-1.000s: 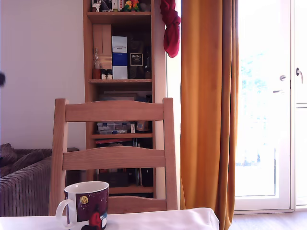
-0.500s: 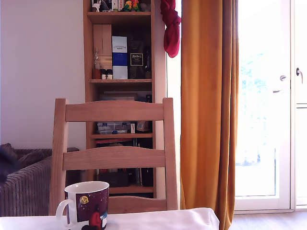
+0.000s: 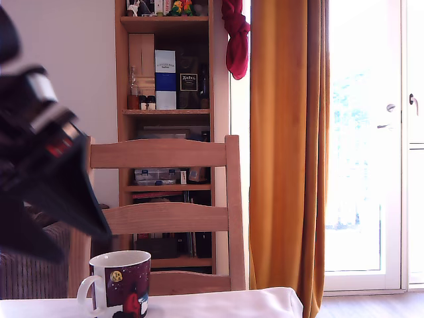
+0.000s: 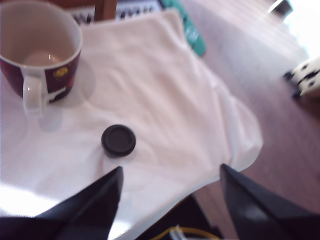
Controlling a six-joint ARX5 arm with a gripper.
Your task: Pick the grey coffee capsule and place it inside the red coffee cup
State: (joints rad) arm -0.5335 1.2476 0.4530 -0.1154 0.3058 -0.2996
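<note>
Two dark fingers of the gripper (image 4: pixel 170 175) are spread wide apart, and nothing is between them. The capsule (image 4: pixel 118 140) is a small, dark, round disc. It lies flat on the white cloth (image 4: pixel 165 85), all by itself. In the wrist view it sits a bit ahead of the fingertips and closer to one finger (image 4: pixel 102 197) than to the other, so it is not in the middle of the gap yet. Because it is round, it has no long side, and the fingers could close on it from any way.

I think the gripper must slide over a little toward that finger, go forward, and then come down so the capsule is right in the middle.

The red cup (image 4: pixel 40 50) stands upright on the same cloth, past the capsule and apart from it. Its handle points toward the gripper. It looks empty inside. In the exterior view, the arm (image 3: pixel 46 165) is a big dark blur above the cup.
</note>
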